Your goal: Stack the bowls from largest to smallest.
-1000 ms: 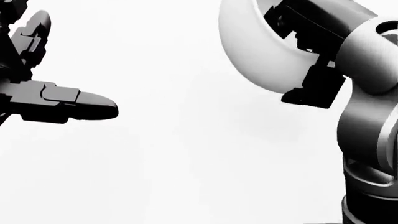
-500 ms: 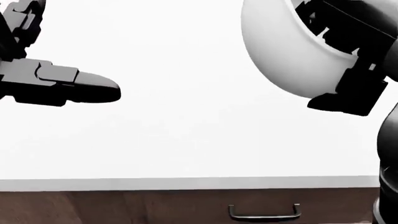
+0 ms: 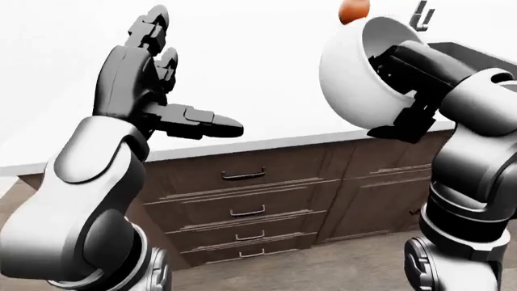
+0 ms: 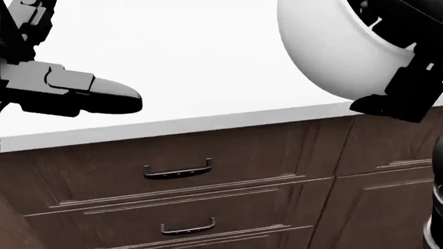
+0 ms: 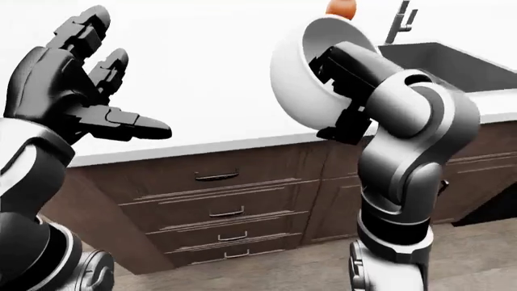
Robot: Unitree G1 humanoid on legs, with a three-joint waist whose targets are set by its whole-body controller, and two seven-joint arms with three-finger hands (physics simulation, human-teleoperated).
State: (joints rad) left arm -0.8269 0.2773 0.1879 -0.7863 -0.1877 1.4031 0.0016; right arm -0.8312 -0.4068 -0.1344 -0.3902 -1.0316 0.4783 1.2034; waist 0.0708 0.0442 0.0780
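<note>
Bowls: one in view, a large white round bowl (image 3: 356, 73), tipped on its side, mouth toward the right of the left-eye view, held up in the air above the counter edge.
Right hand: black three-finger right hand (image 5: 343, 91), fingers pinching the bowl's rim; some reach inside the bowl, one dark finger presses the outer wall at the bottom.
Left hand: black three-finger left hand (image 3: 150, 85), raised and empty, well apart from the bowl; fingers spread, two pointing up, one sticking out sideways toward the bowl.
Counter: one long white countertop (image 4: 187, 78), its edge crossing the head view under both hands.
Cabinet: dark brown wooden cabinet (image 3: 274, 200) below the counter.
Drawers: four stacked drawers counted in the left-eye view, each with one dark metal handle (image 4: 177, 170). Panelled doors to their right.
Sink: one dark basin sink (image 5: 440, 57) sunk in the counter at the right of the right-eye view, one dark faucet (image 5: 400, 18) above it.
Orange object: one small round orange object (image 3: 353, 9) on the counter above the bowl's rim; kind cannot be told.
Writing: none readable on any surface.
</note>
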